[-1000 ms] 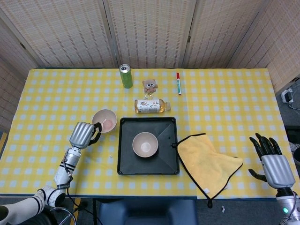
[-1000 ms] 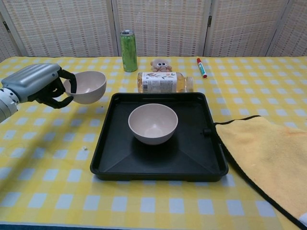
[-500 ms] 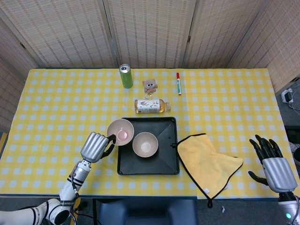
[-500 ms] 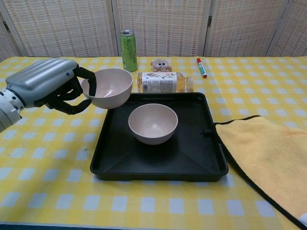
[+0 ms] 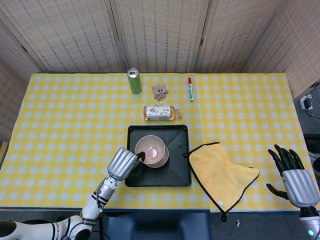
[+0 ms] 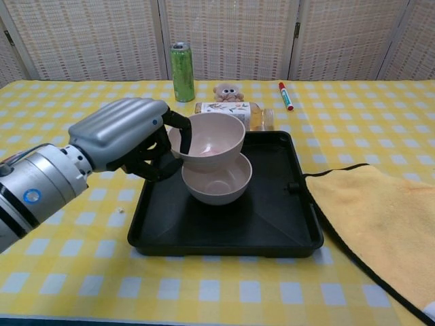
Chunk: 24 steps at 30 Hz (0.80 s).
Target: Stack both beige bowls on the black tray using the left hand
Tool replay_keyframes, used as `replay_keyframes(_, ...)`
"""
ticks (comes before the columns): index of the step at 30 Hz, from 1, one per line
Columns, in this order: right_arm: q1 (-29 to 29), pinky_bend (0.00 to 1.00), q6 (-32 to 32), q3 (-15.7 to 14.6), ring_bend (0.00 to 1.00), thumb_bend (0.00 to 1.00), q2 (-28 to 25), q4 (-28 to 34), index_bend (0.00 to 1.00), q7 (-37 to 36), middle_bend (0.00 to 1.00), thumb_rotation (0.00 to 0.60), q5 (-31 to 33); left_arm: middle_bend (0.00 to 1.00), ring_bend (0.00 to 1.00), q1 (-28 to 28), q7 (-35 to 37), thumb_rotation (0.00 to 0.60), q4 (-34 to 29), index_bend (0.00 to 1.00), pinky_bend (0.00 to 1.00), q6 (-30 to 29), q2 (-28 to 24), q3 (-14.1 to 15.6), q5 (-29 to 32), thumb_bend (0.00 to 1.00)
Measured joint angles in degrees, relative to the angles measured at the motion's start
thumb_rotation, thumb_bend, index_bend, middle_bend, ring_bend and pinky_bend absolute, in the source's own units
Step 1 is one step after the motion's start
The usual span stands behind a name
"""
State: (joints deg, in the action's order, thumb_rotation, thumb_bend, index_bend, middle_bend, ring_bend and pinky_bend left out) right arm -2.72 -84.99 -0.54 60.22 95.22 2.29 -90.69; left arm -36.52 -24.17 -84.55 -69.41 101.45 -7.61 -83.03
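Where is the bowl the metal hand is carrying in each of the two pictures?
Head view: held bowl at centre, over the black tray.
Chest view: held bowl above centre, over the other bowl.
Shared landmark: green can, at the table's far side.

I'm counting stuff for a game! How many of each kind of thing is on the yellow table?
Beige bowls: 2
Black tray: 1
Green can: 1
Tea bottle: 1
Small plush toy: 1
Red marker: 1
Yellow cloth: 1
Total: 8
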Motion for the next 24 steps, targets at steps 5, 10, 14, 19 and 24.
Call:
replay_keyframes(5,0.21,0.00,-0.18,0.18,0.00,0.21,-0.32,-0.25,0.00,-0.89,0.00,0.600,0.43,1.00,1.00,-1.24,-0.67,0.600,2.40,0.65,1.00,1.10,3.15,-0.79,0.59,0.53)
replay_keyframes(10,0.45,0.00,-0.29,0.20,0.00,0.21,-0.59,-0.47,0.00,-1.40,0.00,0.600,0.67,1.00,1.00,-2.15,-0.68,0.600,5.42,0.65,1.00,2.16,5.49,-1.50,1.52,0.53)
replay_keyframes(14,0.82,0.00,-0.90,0.37,0.00,0.21,-0.72,-0.63,0.00,-1.68,0.00,0.600,0.91,1.00,1.00,-2.74,-0.61,0.600,7.96,0.65,1.00,2.69,6.82,-1.69,1.76,0.53)
replay_keyframes(19,0.88,0.00,-0.84,0.48,0.00,0.21,-0.69,-0.76,0.00,-1.65,0.00,0.600,1.03,1.00,1.00,-3.16,0.12,0.600,9.48,0.66,1.00,3.57,7.52,-1.30,1.79,0.53)
replay_keyframes(24,0.70,0.00,-0.42,0.59,0.00,0.21,-0.60,-0.79,0.00,-1.53,0.00,0.600,1.17,1.00,1.00,-3.09,0.26,0.600,9.94,0.66,1.00,3.61,7.56,-0.94,1.76,0.53)
